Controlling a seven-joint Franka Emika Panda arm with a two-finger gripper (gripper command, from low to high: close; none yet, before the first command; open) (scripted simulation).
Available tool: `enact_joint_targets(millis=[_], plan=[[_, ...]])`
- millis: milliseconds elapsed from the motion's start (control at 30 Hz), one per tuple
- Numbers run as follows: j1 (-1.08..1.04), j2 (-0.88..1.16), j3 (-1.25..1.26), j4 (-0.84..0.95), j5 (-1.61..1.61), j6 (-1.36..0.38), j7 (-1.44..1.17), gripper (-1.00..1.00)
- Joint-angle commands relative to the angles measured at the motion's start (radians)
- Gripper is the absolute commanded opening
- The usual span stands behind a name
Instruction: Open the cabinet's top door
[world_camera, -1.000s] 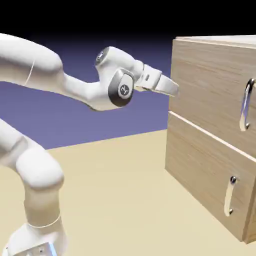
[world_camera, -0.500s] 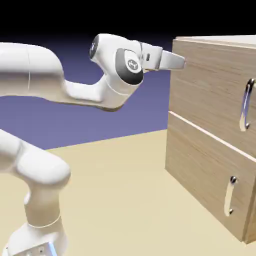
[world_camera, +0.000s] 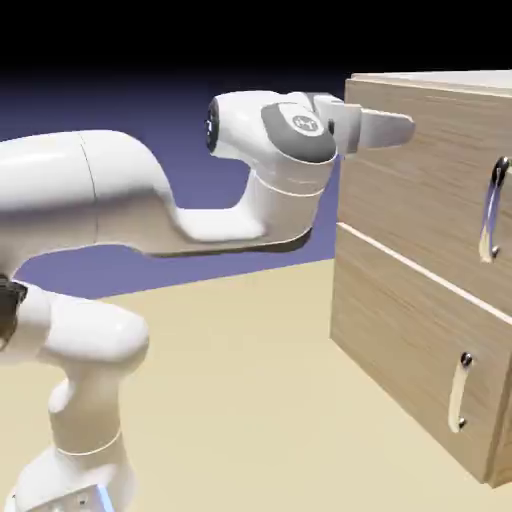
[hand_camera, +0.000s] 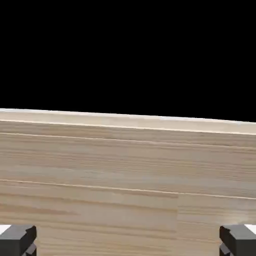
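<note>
The cabinet (world_camera: 440, 82) stands at the right of the exterior view, light wood with a pale top. Its top door (world_camera: 420, 195) is shut and carries a long silver handle (world_camera: 490, 212) at the picture's right edge. My gripper (world_camera: 404, 127) points level at the top door's upper left corner, well left of the handle and higher than its top end. In the hand view the cabinet's wood (hand_camera: 128, 170) fills the lower half under a pale top edge. The gripper (hand_camera: 128, 244) is open, its fingertips (hand_camera: 18, 239) far apart with nothing between them.
Below the top door sits the lower panel (world_camera: 400, 340) with a shorter silver handle (world_camera: 458, 392). The tan table (world_camera: 240, 400) spreads in front of the cabinet. My white arm (world_camera: 120, 200) spans the exterior view's left half.
The hand has risen and moved right toward the cabinet's upper corner, levelling out. The elbow swung down meanwhile. The gripper stayed open.
</note>
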Motion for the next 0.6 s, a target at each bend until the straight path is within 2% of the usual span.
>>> enact_joint_targets(millis=[0, 567], plan=[[0.019, -0.009, -0.021, 0.012, -0.044, 0.0, 0.027, 1.0], [0.314, -0.148, -0.354, 0.199, -0.729, -0.006, 0.457, 1.0]])
